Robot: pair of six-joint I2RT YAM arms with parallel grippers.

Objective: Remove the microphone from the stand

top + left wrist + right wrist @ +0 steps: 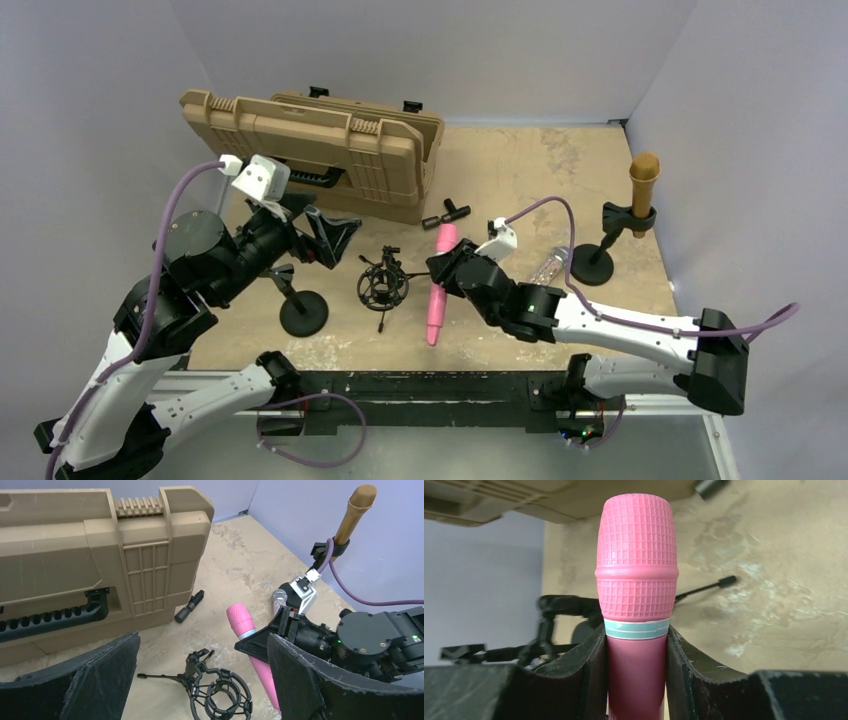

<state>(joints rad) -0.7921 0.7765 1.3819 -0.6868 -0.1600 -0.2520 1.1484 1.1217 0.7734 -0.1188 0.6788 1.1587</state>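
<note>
My right gripper (447, 266) (636, 645) is shut on a pink microphone (437, 295) (636, 565), pads clamped just below its teal band, and holds it slanted over the table's middle. It also shows in the left wrist view (241, 621). An empty black stand with a round base (303, 313) stands at the front left, its top partly hidden under my left arm. My left gripper (328, 236) (204, 639) is open and empty, above and behind that stand. A gold microphone (643, 185) (354, 512) sits upright in a second black stand (594, 264) at the far right.
A black shock mount (383, 285) (220, 692) lies between the two grippers. A tan hard case (320, 150) (90, 565) stands at the back left. Small black adapter pieces (447, 213) (189, 608) and a clear-bodied microphone (548, 266) lie on the table.
</note>
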